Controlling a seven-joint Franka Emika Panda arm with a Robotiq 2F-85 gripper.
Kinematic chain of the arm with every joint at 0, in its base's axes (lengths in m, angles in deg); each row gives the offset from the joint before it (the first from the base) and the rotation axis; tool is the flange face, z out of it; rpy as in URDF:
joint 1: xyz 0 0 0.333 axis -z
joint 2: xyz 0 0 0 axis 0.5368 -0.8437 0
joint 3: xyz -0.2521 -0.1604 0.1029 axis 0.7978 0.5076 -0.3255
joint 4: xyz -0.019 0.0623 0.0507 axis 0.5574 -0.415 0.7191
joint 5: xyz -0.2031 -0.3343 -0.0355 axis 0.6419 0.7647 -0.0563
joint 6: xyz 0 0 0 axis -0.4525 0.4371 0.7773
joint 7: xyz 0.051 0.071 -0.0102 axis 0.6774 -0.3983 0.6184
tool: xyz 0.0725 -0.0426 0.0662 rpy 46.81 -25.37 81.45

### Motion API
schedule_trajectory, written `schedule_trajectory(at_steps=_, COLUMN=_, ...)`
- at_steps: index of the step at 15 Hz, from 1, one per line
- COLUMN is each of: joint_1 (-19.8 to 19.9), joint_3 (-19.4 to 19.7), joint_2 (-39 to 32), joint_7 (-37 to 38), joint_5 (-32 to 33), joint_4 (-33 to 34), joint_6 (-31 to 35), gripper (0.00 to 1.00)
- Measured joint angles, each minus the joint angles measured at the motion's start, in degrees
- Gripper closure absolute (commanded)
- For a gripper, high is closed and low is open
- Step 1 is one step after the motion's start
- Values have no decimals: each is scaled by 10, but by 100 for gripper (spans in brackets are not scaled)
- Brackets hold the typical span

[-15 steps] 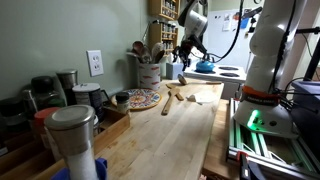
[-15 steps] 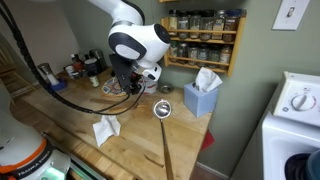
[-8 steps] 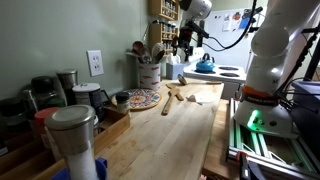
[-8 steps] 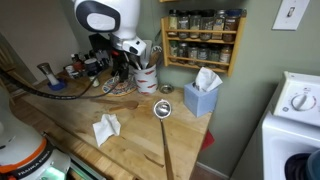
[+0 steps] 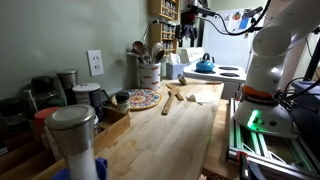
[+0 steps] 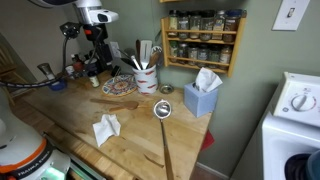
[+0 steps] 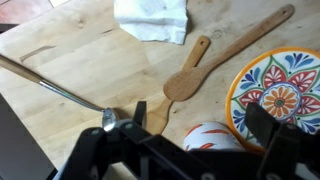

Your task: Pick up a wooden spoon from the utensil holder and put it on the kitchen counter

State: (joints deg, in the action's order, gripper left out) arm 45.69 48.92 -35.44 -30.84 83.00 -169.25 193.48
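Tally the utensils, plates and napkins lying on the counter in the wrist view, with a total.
Wooden utensils: 2, the wooden spoon and a shorter wide-headed utensil
Long-handled metal utensil: 1
Patterned plate: 1
White napkin: 1
Total: 5

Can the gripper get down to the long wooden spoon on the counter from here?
Probably yes. The gripper hangs high with open air below, and the wooden spoon lies flat on the counter, uncovered. A shorter wooden utensil crowds its bowl end, so aim for the handle.
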Motion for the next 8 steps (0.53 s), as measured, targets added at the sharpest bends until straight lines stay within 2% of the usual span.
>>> schedule_trajectory(at_steps=2, joint_1=-3, joint_3=10, joint_2=12, joint_7=-22, joint_5=9, joint_4=-6, joint_6=-19, gripper=0)
schedule_trajectory(at_steps=8, joint_1=-6, joint_3=11, joint_2=10, joint_7=-20, joint_5=9, joint_4=-2, joint_6=-18, gripper=0)
